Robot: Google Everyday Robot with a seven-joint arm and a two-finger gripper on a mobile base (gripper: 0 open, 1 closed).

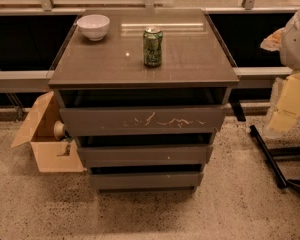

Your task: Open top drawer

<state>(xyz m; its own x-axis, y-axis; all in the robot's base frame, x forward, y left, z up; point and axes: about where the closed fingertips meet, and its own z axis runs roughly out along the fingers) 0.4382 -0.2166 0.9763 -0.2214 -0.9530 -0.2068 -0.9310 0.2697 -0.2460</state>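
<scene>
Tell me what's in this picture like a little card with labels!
cabinet: grey-brown, three drawers stacked
top drawer: widest, no handle, pale scratches right of centre, dark gap above its front
on top: white bowl at back left; green can upright near the middle, apart from the bowl
floor: open cardboard box beside the cabinet's left side
gripper: in view at the right edge

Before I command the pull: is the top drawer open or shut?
Looks shut: top drawer front sits under the tabletop edge, no interior showing; gripper in view at the right edge.
</scene>
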